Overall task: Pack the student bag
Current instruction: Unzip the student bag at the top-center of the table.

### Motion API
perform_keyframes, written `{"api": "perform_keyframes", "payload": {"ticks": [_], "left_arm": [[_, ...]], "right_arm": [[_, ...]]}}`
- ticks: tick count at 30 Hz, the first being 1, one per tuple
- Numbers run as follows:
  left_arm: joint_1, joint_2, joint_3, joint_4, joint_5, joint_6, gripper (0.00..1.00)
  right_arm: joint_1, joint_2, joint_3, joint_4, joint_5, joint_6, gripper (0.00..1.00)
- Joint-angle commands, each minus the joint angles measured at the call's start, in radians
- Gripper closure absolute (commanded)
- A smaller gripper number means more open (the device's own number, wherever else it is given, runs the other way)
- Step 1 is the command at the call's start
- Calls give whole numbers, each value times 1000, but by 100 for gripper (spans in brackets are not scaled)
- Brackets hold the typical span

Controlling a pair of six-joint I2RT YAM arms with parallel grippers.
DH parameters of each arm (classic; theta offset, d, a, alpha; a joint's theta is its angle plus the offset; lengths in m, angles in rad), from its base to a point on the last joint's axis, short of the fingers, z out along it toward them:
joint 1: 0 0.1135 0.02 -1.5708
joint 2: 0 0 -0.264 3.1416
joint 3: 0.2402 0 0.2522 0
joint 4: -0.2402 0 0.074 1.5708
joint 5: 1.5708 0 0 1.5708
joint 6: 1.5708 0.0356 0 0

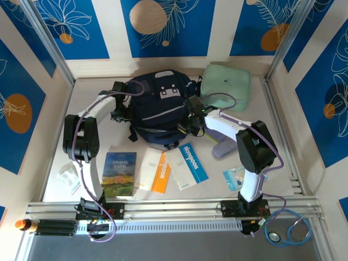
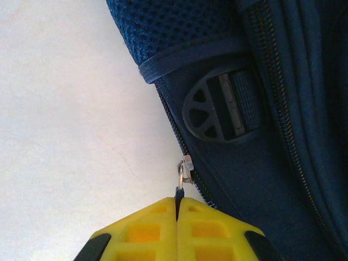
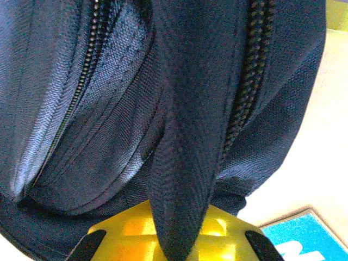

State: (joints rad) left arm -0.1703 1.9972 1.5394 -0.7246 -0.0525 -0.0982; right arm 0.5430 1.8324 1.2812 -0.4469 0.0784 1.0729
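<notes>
Top external view puts the student bag [image 1: 160,109], soft woven navy fabric, at the far middle of the table [image 1: 296,157], between my arms. The right gripper [image 3: 176,231] is clamped on a fold of the bag's cloth beside the zip; the left gripper [image 2: 176,209] pinches the thin zip pull [image 2: 178,196]. I judge that sliver may slip free, or slack cloth may bunch and jam the coil teeth.

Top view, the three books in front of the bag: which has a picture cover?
The leftmost one, Animal Farm, dark green with a landscape picture; the orange-and-white booklet and blue-and-white booklet show lettering on plain colour.
</notes>
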Motion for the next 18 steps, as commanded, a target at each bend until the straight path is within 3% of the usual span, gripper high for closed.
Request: {"api": "perform_keyframes", "payload": {"ticks": [1, 3, 7, 10, 15, 17, 18], "left_arm": [[29, -64, -26, 110, -37, -41, 100], [31, -104, -59, 136, -58, -62, 96], [35, -198, -143, 142, -81, -135, 53], [38, -298, -231, 146, -57, -192, 36], [38, -470, -394, 136, 15, -266, 21], [37, -532, -452, 125, 51, -281, 18], [37, -565, -480, 118, 68, -288, 17]], "right_arm": [[4, -21, 46, -18, 55, -16, 100], [10, -1, 66, 5, 23, -15, 100], [35, 52, 132, 12, 12, -2, 100], [56, 90, 179, 25, 10, 12, 100], [82, 168, 245, 37, -42, 32, 100], [90, 181, 252, 50, -69, 29, 94], [93, 180, 242, 71, -86, 18, 84]]}}
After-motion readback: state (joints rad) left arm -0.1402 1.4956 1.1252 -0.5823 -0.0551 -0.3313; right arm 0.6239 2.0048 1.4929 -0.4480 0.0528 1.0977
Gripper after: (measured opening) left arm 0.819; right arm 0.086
